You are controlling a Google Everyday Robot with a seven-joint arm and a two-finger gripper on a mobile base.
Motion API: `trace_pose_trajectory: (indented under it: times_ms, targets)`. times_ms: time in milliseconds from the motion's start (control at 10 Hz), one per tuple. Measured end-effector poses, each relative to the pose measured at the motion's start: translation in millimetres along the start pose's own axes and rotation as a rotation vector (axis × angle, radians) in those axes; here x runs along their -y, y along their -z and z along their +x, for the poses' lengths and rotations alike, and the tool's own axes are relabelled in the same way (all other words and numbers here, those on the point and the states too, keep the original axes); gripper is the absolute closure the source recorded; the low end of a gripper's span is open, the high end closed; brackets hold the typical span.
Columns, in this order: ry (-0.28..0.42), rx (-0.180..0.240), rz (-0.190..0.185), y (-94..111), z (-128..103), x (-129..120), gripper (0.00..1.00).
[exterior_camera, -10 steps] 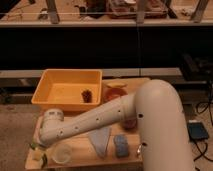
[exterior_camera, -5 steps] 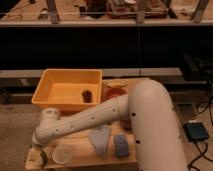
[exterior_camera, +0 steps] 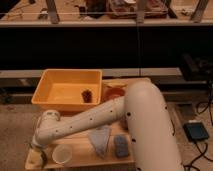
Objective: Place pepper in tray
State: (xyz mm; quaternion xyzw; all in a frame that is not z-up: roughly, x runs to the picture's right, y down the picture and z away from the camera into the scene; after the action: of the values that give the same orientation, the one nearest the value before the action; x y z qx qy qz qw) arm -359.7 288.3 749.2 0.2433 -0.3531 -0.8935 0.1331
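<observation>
Here, the gripper (exterior_camera: pixel 37 154) sits low over the near left corner of the wooden worktop (exterior_camera: pixel 82 152), at the end of the white arm (exterior_camera: pixel 80 125) that reaches down and left from the robot's large rounded body. It is right at a pale-green lump (exterior_camera: pixel 33 160) on that corner. The jaws are open. We cannot make out the pepper; if it lies at that corner, the gripper hides it. The yellow tray (exterior_camera: pixel 60 103) stands at the far left of the worktop, well apart from the gripper, with one small dark object (exterior_camera: pixel 87 95) on its floor near the right wall. Just to the tray's right is an orange-red bowl (exterior_camera: pixel 114 93). A clear cup (exterior_camera: pixel 62 154) stands just beside the gripper. Further right lie a blue-grey cloth (exterior_camera: pixel 100 140) and a blue sponge (exterior_camera: pixel 121 146).
</observation>
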Motion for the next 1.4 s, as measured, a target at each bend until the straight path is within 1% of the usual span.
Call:
trace_pose_trajectory:
  times_ms: [500, 600, 800, 1000, 1200, 1300, 1400]
  targets:
    - [-0.004, -0.007, 0.002, -3, -9, -1, 0.20]
    - [-0.001, -0.006, 0.004, -4, -12, -1, 0.23]
    - [0.008, -0.003, 0.011, -7, -13, 1, 0.40]
    - [0.017, -0.003, 0.020, -10, -15, 4, 0.63]
    - [0.017, -0.013, 0.023, -10, -18, 4, 0.80]
    - [0.019, -0.022, 0.023, -10, -19, 4, 0.92]
    - [0.018, -0.036, 0.024, -9, -20, 5, 0.98]
